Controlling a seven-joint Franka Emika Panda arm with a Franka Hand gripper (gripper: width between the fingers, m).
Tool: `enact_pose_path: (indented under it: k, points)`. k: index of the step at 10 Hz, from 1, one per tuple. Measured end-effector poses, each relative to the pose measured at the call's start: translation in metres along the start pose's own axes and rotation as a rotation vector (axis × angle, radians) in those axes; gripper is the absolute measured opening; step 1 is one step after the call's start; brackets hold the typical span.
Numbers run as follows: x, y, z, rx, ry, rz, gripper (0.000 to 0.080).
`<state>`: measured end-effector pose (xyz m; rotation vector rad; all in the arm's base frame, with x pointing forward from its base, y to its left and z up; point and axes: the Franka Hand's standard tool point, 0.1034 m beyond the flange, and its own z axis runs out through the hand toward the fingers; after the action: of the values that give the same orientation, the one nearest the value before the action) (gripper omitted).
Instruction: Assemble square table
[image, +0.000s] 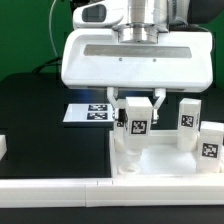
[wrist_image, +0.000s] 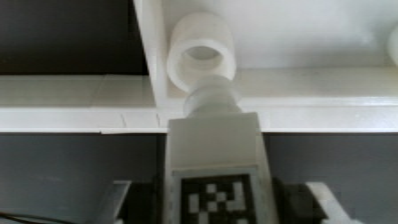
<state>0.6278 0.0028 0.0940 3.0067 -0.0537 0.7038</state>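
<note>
Leg (wrist_image: 215, 160) sits clamped between the half-closed fingers of the gripper (image: 138, 124), long axis running straight out from the hand. Directly ahead of its threaded tip lies a corner socket (wrist_image: 205, 58) of the tabletop (image: 130, 62), apparently not yet touching. Three other legs (image: 200, 132) stand in the other corners.

Tagged leg (wrist_image: 214, 150) at corner socket (wrist_image: 201, 55)
</note>
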Motion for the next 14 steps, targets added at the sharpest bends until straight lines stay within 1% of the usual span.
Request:
enact_pose_path:
  k: [3,4,7,10,11,12,13,14]
  points:
    - [-0.009,0.005,0.009,-0.01,-0.015,-0.001,0.0282]
    - [-0.008,0.005,0.011,-0.013,-0.008,-0.002,0.0282]
    - [-0.017,0.004,0.019,-0.018,-0.019,-0.007,0.0282]
    - [-0.018,0.004,0.02,-0.019,-0.022,-0.007,0.0282]
    - [-0.018,0.004,0.02,-0.019,-0.023,-0.007,0.0372]
    - [-0.019,0.005,0.02,-0.019,-0.023,-0.007,0.051]
    - [-0.019,0.005,0.02,-0.019,-0.023,-0.007,0.0605]
    - [-0.019,0.005,0.02,-0.019,-0.023,-0.007,0.0605]
